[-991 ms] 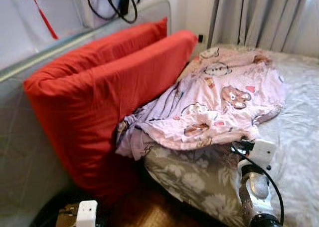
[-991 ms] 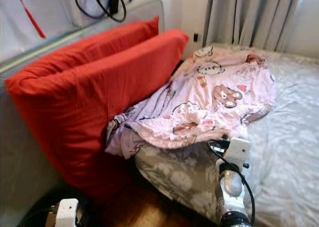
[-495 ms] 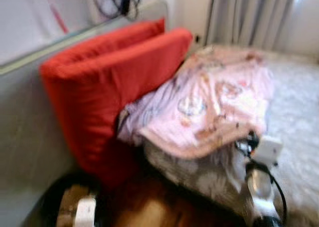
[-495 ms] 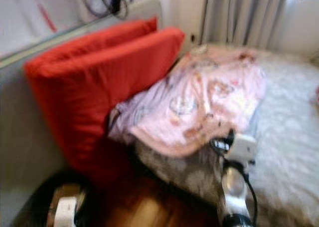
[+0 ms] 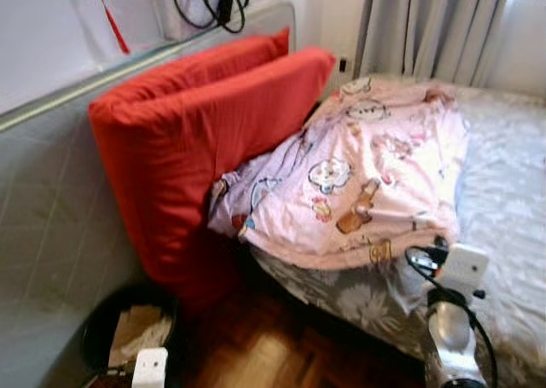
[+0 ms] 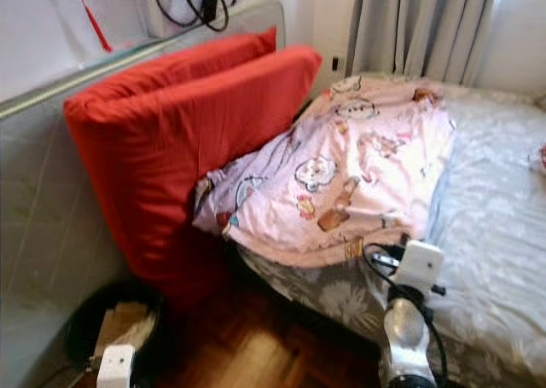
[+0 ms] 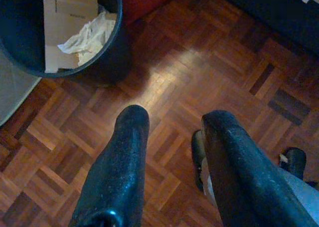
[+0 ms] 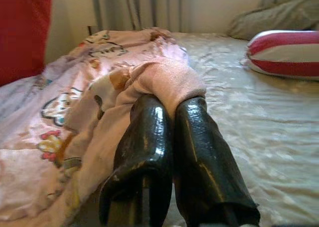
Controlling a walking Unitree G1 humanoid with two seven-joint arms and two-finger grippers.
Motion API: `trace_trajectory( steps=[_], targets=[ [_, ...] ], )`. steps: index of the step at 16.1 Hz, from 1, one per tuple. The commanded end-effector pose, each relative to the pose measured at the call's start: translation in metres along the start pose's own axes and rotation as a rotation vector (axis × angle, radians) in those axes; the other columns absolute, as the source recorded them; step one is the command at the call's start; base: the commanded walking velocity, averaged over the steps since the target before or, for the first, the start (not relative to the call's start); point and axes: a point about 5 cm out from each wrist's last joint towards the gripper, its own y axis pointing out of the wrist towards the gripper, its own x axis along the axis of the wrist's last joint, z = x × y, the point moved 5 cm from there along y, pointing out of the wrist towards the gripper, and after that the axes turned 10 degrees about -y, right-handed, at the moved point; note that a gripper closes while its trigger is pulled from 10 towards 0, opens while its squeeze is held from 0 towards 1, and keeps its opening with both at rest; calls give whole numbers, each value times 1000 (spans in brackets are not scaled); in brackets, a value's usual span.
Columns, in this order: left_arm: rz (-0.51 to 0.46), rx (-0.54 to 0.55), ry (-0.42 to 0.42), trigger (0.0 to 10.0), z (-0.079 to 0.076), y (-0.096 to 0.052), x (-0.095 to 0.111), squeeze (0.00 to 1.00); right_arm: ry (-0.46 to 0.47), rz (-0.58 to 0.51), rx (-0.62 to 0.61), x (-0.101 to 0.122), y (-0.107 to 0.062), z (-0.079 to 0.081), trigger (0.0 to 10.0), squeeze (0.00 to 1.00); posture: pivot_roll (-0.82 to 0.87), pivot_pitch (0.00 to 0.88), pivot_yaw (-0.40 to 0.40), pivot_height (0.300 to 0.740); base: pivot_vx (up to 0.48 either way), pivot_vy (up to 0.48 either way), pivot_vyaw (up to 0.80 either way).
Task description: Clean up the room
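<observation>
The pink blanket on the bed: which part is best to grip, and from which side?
Probably the folded front hem of the pink blanket, approached from the foot-side edge of the bed. There the fabric bunches into a thick ridge, and the right gripper is already pinched on it.

Silver right arm (image 5: 448,341) with white wrist block (image 5: 465,267), looped black cables, glossy black claw fingers (image 8: 144,152).
</observation>
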Motion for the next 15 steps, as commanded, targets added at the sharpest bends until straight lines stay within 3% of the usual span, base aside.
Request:
trace_trajectory(
  steps=[1, 3, 5, 10, 12, 15],
  targets=[
    [7, 4, 14, 10000, 2, 0, 0, 0, -23, 29, -25, -4, 1, -5, 10000, 0, 13, 0, 57, 740, 0, 0, 0],
    [9, 2, 15, 10000, 2, 0, 0, 0, -68, 96, -100, -16, 0, -19, 10000, 0, 16, 0, 58, 740, 0, 0, 0],
    [12, -1, 18, 10000, 1, 0, -1, 0, -53, 128, -140, -22, -2, -29, 10000, 0, 13, 0, 59, 740, 0, 0, 0],
    [25, -11, 36, 10000, -1, 0, -4, 0, -90, 216, -107, -40, -10, -23, 10000, 0, 13, 0, 60, 740, 0, 0, 0],
    [26, -12, 42, 10000, 0, 0, -4, 0, -124, 298, -44, -56, -17, -12, 10000, 0, 12, 0, 60, 740, 0, 0, 0],
    [27, -15, 48, 10000, -1, 0, -4, 0, -167, 416, -61, -79, -30, -19, 10000, 0, 16, 0, 58, 740, 0, 0, 0]
  ],
)
